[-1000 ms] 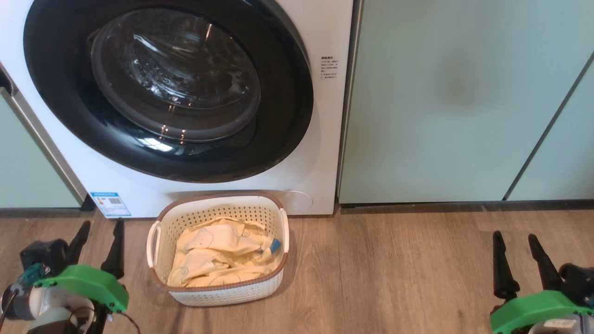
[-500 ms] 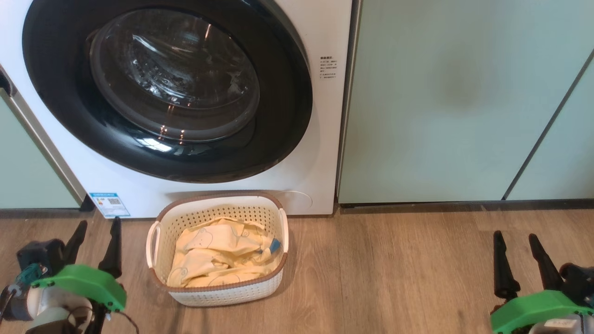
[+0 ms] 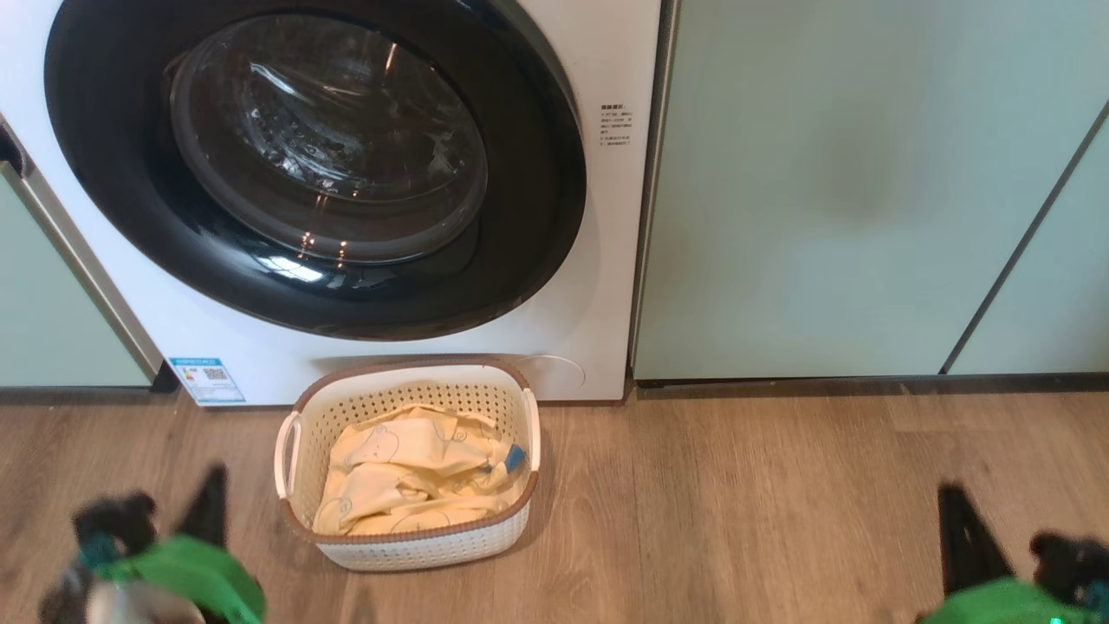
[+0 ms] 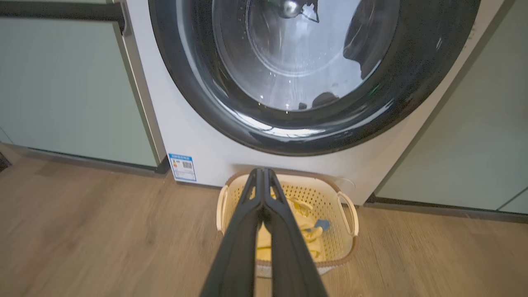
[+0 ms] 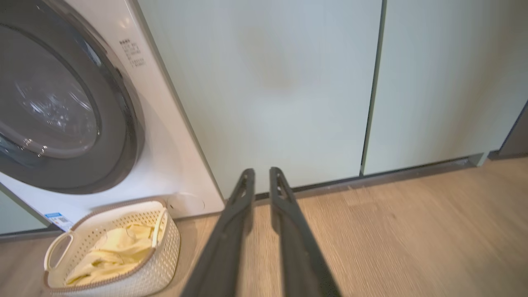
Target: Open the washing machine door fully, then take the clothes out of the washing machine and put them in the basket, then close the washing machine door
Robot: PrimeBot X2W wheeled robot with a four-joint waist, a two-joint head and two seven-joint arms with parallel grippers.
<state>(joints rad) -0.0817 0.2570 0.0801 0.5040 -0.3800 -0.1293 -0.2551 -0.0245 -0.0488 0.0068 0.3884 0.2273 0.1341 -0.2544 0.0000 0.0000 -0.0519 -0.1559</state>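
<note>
My left gripper is pressed together and empty. My right gripper has a narrow gap, also empty. The basket stands between them, nearer the left, its long axis side to side, with the clothes inside. Behind it, the washing machine door is closed.

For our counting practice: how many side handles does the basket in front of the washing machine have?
2. The left handle sits on the basket end nearer the blue-white sticker; the right handle on the opposite end. None appears hidden.
</note>
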